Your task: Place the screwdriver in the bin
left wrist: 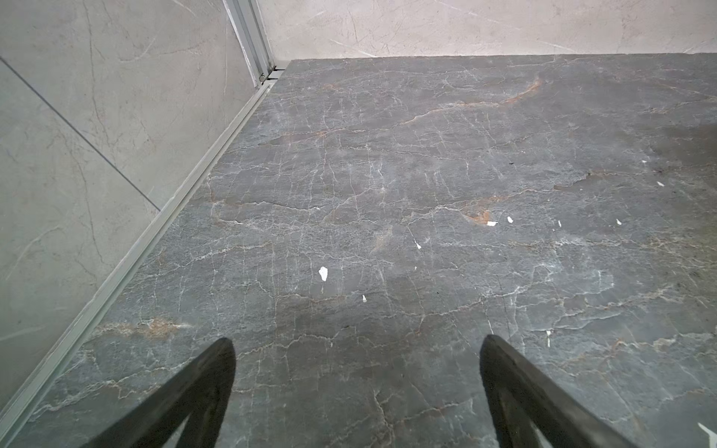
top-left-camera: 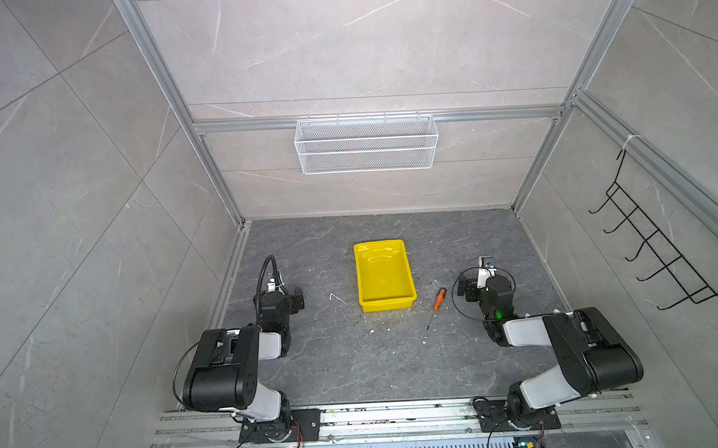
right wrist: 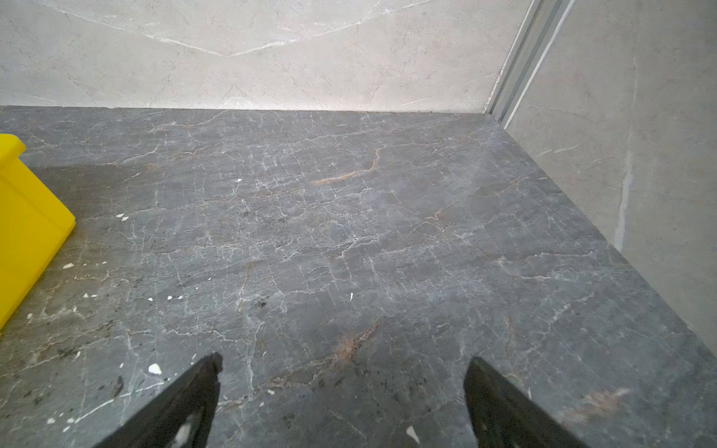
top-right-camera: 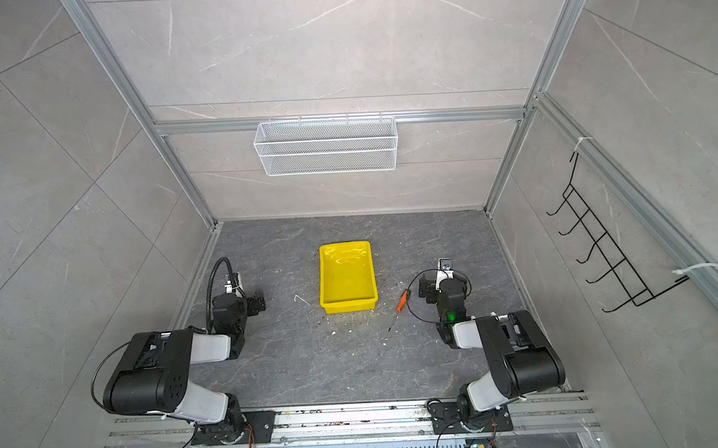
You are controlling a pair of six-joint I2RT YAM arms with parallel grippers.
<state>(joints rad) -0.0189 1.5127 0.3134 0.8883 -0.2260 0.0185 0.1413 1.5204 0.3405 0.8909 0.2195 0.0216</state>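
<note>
The screwdriver (top-left-camera: 438, 299) (top-right-camera: 402, 301) has an orange handle and a thin dark shaft. It lies on the dark stone floor just right of the bin's near right corner, with its tip toward the front. The bin (top-left-camera: 388, 304) (top-right-camera: 349, 306) is a yellow tray with nothing in it, and its corner (right wrist: 27, 225) shows in the right wrist view. My right gripper (top-left-camera: 487, 285) (right wrist: 343, 362) hovers to the right of the screwdriver, open and holding nothing. My left gripper (top-left-camera: 277, 296) (left wrist: 357, 345) is well left of the bin, also open over bare floor. Neither wrist view shows the screwdriver.
A white wire mesh basket (top-left-camera: 366, 145) hangs on the back wall. A black wire hook rack (top-left-camera: 657, 241) hangs on the right wall. A thin white scrap (top-left-camera: 337, 298) and white specks lie on the floor around the bin. Walls close in both sides.
</note>
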